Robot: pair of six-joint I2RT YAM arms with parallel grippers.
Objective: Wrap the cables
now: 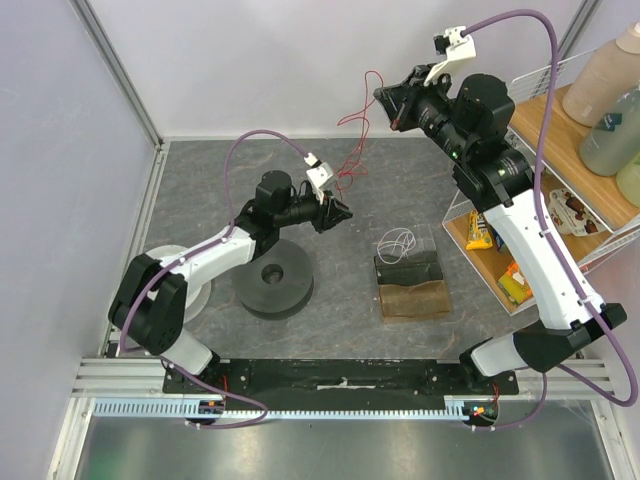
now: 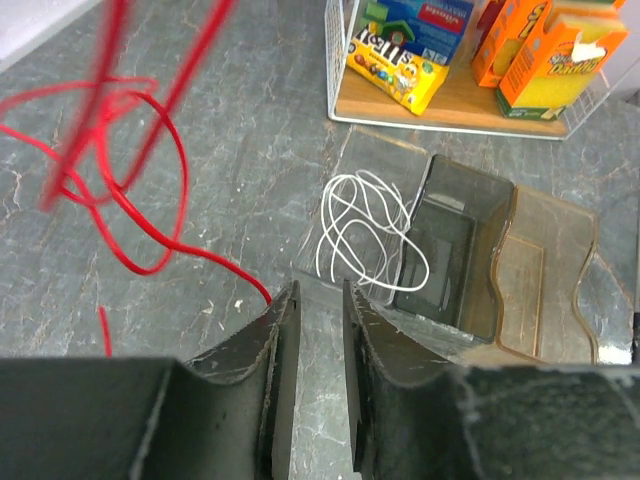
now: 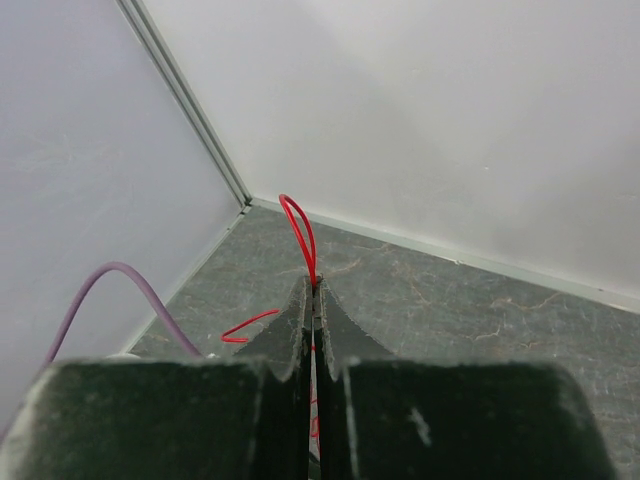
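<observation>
Arms: two, one left and one right.
Right gripper (image 3: 313,285): one, up high near the back wall. Its fingers are squeezed tight on the red wire (image 2: 184,180), and a small loop pokes out past the tips.
Left gripper (image 2: 318,290): one, lower down over the table (image 1: 200,190). Its fingers are a little apart, with nothing seen between them.
Red wire: one, thin and curly. It hangs in the air from the right gripper down to the left gripper and passes just beside one left fingertip.
White wire (image 2: 365,235): one, lying in loops at the edge of the clear box (image 2: 540,270).
Dark disc (image 1: 275,285): one, on the table under the left arm.
Rack (image 2: 330,60): one, with snack packs.
</observation>
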